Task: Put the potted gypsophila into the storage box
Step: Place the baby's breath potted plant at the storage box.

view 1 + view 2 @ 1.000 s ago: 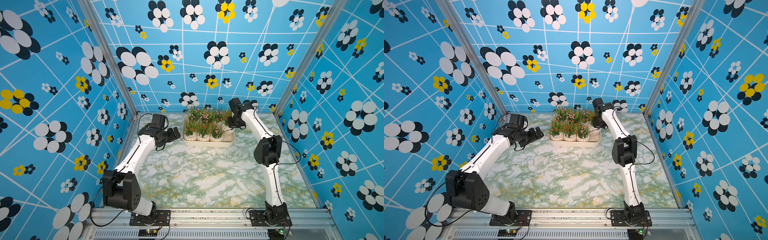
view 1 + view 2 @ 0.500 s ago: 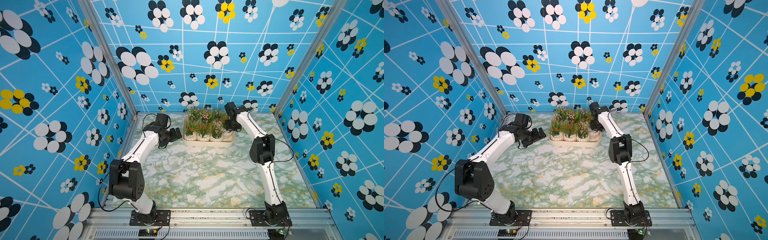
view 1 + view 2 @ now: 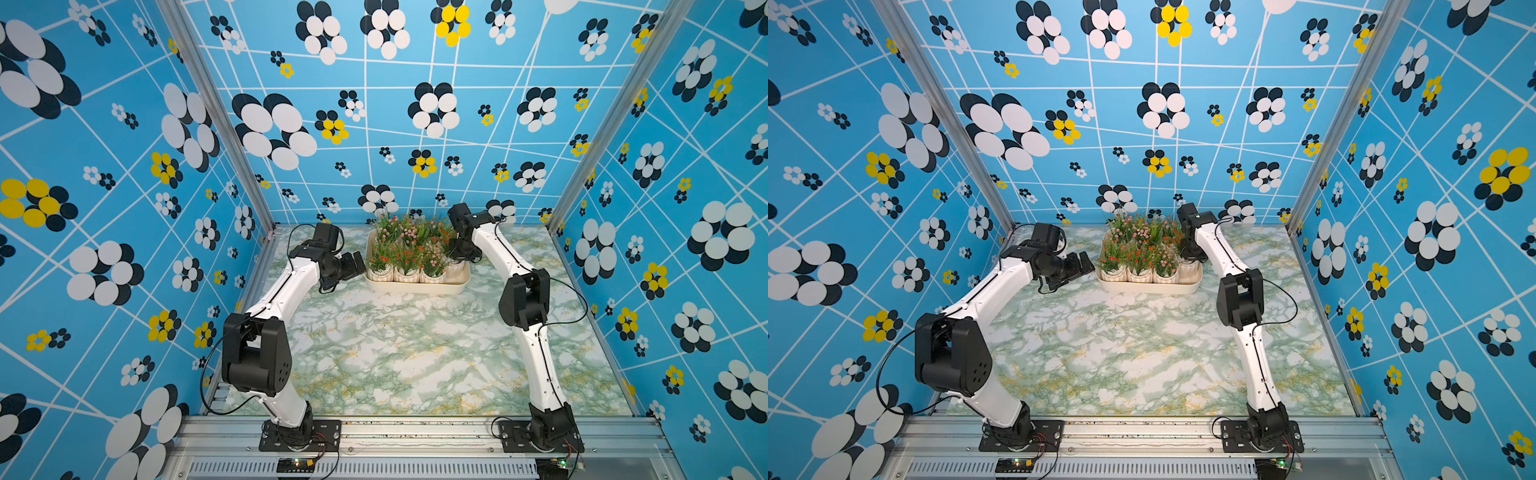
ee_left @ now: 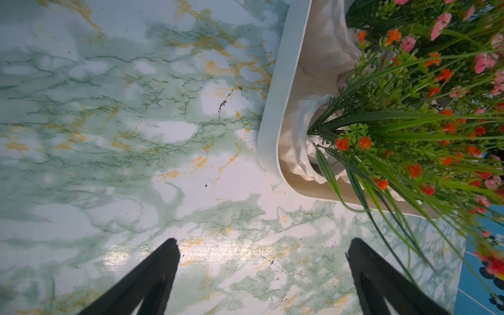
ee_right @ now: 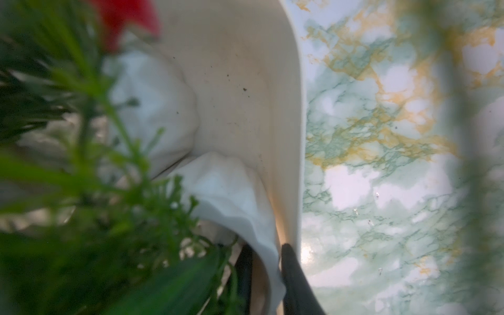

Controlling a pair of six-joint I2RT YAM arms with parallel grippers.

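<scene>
I read the left end effector [image 4: 263, 242] as fully apart: in the left wrist view its two black fingers [image 4: 152, 275] stand wide of each other above the bare marbled table [image 4: 122, 141], with nothing between them. In both top views this end effector hovers just beside the left end of the storage box [image 3: 415, 287], and the left wrist view shows it clear of the rim. The storage box sits at the far middle of the table, near the back wall [image 3: 415, 166]. It is filled with white ribbed pots [image 3: 405, 275] carrying green stems with orange, red and pink flowers. Three pots form the near row, and I cannot count the row behind through the foliage. The potted gypsophila [image 5: 226, 196] stands inside the storage box at the right end of the back row, with its pot against the box's end wall and beside a neighbouring pot. The right end effector [image 5: 264, 246] reaches down into that right end. In the right wrist view its fingers sit close together on either side of the pot's rim, the outer one between the pot and the box wall. Blurred leaves cover the inner finger, so I cannot tell whether the pair clamps the rim or only straddles it.
</scene>
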